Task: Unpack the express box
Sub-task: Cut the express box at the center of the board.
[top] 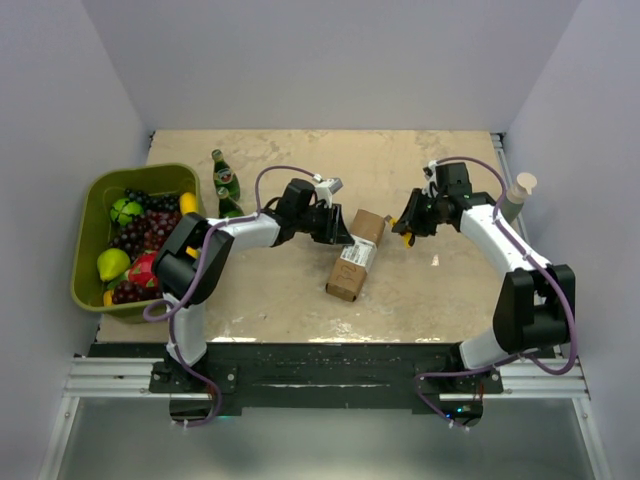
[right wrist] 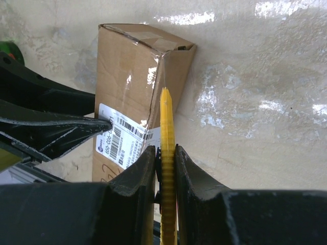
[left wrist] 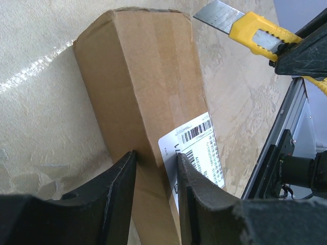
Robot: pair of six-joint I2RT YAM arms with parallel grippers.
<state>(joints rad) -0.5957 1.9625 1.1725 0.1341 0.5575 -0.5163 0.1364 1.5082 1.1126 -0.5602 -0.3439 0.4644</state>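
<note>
Two grippers meet at the express box [top: 355, 258], a long brown carton lying flat near the middle of the table [top: 290, 160], its white shipping label [left wrist: 196, 148] on an upper face. The left gripper [left wrist: 156, 155] comes in from the box's left side and sits astride one long edge, jaws only narrowly apart, with the cardboard pinched between the two black fingers [left wrist: 115, 196]. The right gripper [right wrist: 164, 168] hangs just to the right of the box's far end, clamped tight on a yellow utility knife [right wrist: 166, 117] with its blade out. The blade points at the taped end flap, though whether steel touches tape cannot be told. A green basket [top: 95, 195] of fruit stands well to the left of the box, and two green bottles [top: 225, 185] stand between basket and box.
</note>
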